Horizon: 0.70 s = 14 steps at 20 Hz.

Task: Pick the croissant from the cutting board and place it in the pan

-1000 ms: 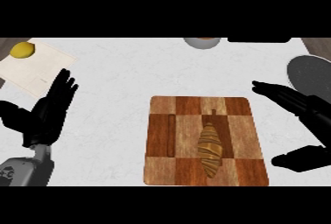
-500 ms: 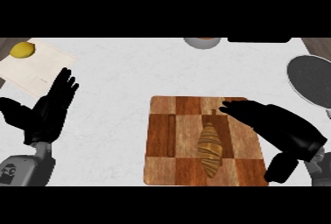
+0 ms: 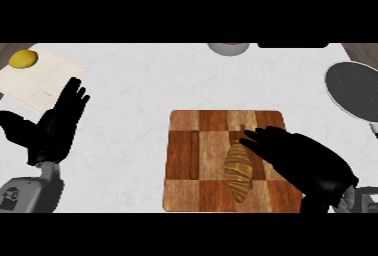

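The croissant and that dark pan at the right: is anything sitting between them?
In the head view, the right hand lies over the board beside the croissant; past it is bare counter up to the pan.

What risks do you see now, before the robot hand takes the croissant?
The right robot hand lies over the cutting board beside the croissant, not yet around it, so closing may push it sideways. The pan sits far at the counter's right edge; the carry might lose the croissant.
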Motion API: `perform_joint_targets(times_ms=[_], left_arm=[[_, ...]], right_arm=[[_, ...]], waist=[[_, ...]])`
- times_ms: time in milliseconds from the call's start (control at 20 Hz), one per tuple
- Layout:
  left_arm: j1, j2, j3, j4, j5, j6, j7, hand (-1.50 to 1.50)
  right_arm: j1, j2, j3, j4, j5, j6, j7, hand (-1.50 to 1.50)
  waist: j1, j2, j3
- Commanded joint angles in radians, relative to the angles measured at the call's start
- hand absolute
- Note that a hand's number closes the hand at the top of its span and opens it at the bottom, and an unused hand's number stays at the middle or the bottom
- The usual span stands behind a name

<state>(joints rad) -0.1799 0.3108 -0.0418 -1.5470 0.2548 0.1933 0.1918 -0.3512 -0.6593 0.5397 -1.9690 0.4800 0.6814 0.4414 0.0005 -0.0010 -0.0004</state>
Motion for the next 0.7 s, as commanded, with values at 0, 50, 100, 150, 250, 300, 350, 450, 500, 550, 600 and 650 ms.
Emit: perform_joint_targets(times_ms=[0,50,100,150,250,300,350,450,500,550,600,650], left_arm=[[0.047,-0.042,-0.02,-0.028,-0.035,0.02,-0.041,0.0],[-0.015,-0.012,0.025,0.035,0.0,-0.03,-0.017,0.0],[-0.003,-0.018,0.032,0.046,-0.002,-0.041,-0.032,0.0],[0.049,-0.001,0.017,-0.071,-0.015,-0.021,0.028,0.0],[0.044,-0.055,-0.012,-0.017,-0.061,0.0,-0.025,0.0],[0.062,-0.04,0.013,-0.037,-0.048,-0.029,-0.019,0.0],[0.021,-0.014,0.06,0.014,-0.012,-0.062,-0.021,0.0],[-0.054,-0.036,0.057,0.063,-0.037,-0.047,0.005,0.0],[0.019,-0.061,0.031,0.007,-0.058,-0.036,-0.033,0.0],[0.045,-0.024,0.062,-0.062,-0.014,-0.056,0.034,0.0],[0.084,-0.077,0.003,-0.075,-0.083,-0.012,-0.015,0.0],[0.013,-0.038,0.049,-0.031,-0.039,-0.051,0.022,0.0]], right_arm=[[0.055,0.021,0.078,-0.09,0.147,-0.015,0.078,-1.5],[-0.022,0.075,0.061,0.003,0.14,0.043,0.076,-1.5],[0.033,0.028,0.016,-0.067,0.144,0.048,0.051,-1.5],[0.039,0.105,0.087,-0.038,0.213,-0.007,0.078,-1.5],[-0.015,0.188,0.056,-0.064,0.158,0.095,0.157,-1.5],[-0.018,0.178,-0.009,-0.057,0.136,0.135,0.109,-1.5],[-0.05,0.247,0.05,-0.003,0.182,0.101,0.129,-1.5],[-0.019,0.264,0.055,-0.017,0.216,0.111,0.118,-1.5],[0.06,0.258,0.086,-0.093,0.225,0.128,0.169,-1.5],[-0.023,0.31,0.077,0.024,0.232,0.137,0.172,-1.5],[-0.019,0.278,0.057,0.039,0.255,0.128,0.141,-1.5],[-0.077,0.355,0.097,0.141,0.284,0.107,0.158,-1.5]], waist=[[-0.002,-0.002,0.0],[0.002,0.001,0.0],[-0.003,0.0,0.0],[0.004,-0.001,0.001],[0.002,0.0,0.0],[0.003,0.0,0.0],[0.004,0.001,0.0],[-0.001,0.001,0.0],[-0.001,0.0,0.0],[0.006,0.0,0.0],[0.005,0.0,0.0],[0.008,0.002,0.0]])
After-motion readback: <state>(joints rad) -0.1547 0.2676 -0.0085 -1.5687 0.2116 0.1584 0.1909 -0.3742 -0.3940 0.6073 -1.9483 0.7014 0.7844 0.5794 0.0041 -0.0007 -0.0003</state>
